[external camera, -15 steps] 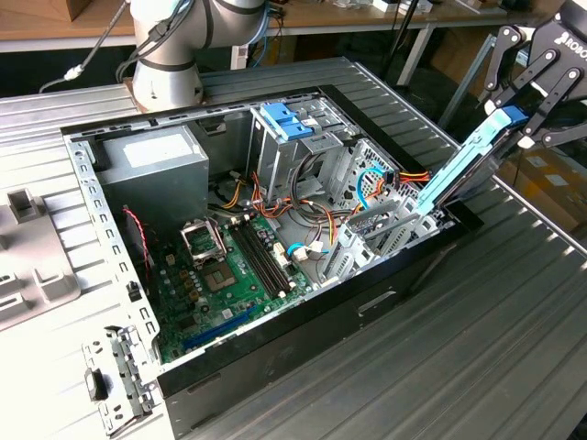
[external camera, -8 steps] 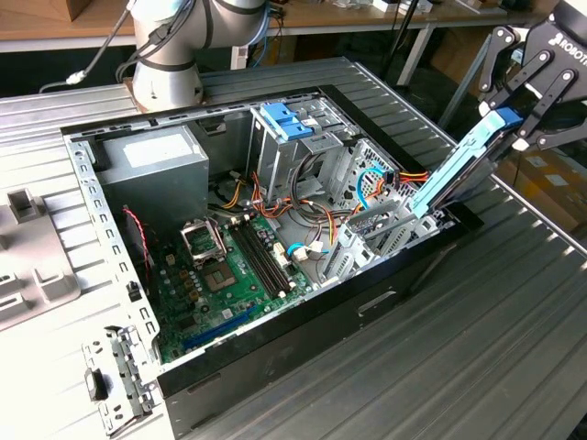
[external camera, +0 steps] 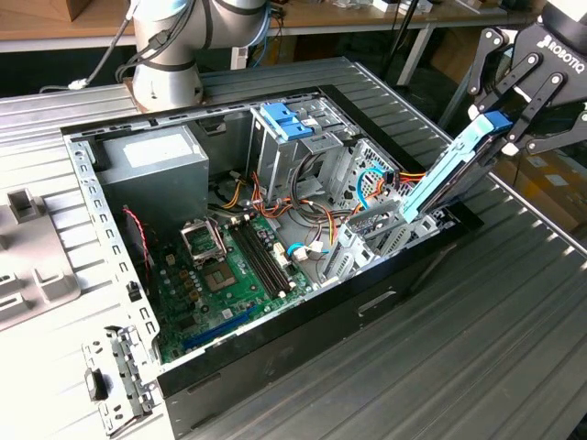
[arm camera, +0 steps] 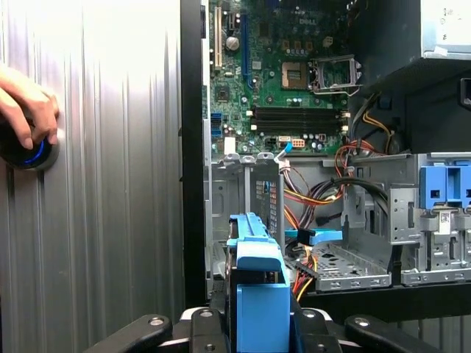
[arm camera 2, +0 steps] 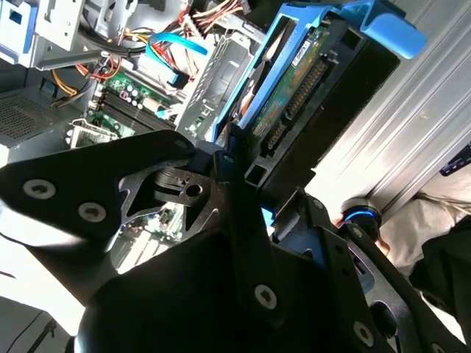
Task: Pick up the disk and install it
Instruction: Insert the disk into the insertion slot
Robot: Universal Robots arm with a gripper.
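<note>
The disk (external camera: pixel 449 174) is a grey drive in a light-blue carrier with a brighter blue end tab. It hangs tilted over the open computer case's edge on the exterior view's right. Its lower end reaches down to the metal drive cage (external camera: pixel 367 234). My gripper (external camera: pixel 503 126) is shut on its upper end, near the tab. In the second wrist view the disk (arm camera 2: pixel 294 95) shows its green circuit board, with the gripper (arm camera 2: pixel 261 195) clamped on it. In the first wrist view the disk (arm camera: pixel 257 283) stands end-on between the gripper (arm camera: pixel 257 327) fingers, in front of the empty cage (arm camera: pixel 243 191).
The open case (external camera: pixel 303 316) holds a green motherboard (external camera: pixel 229 275), a grey power supply (external camera: pixel 151 170), loose coloured cables and a blue-fronted bay (external camera: pixel 289 124). The arm's base (external camera: pixel 165 55) stands behind it. A person's hand (arm camera: pixel 26 99) rests on a round blue-lit knob (arm camera: pixel 29 153) on the ribbed table.
</note>
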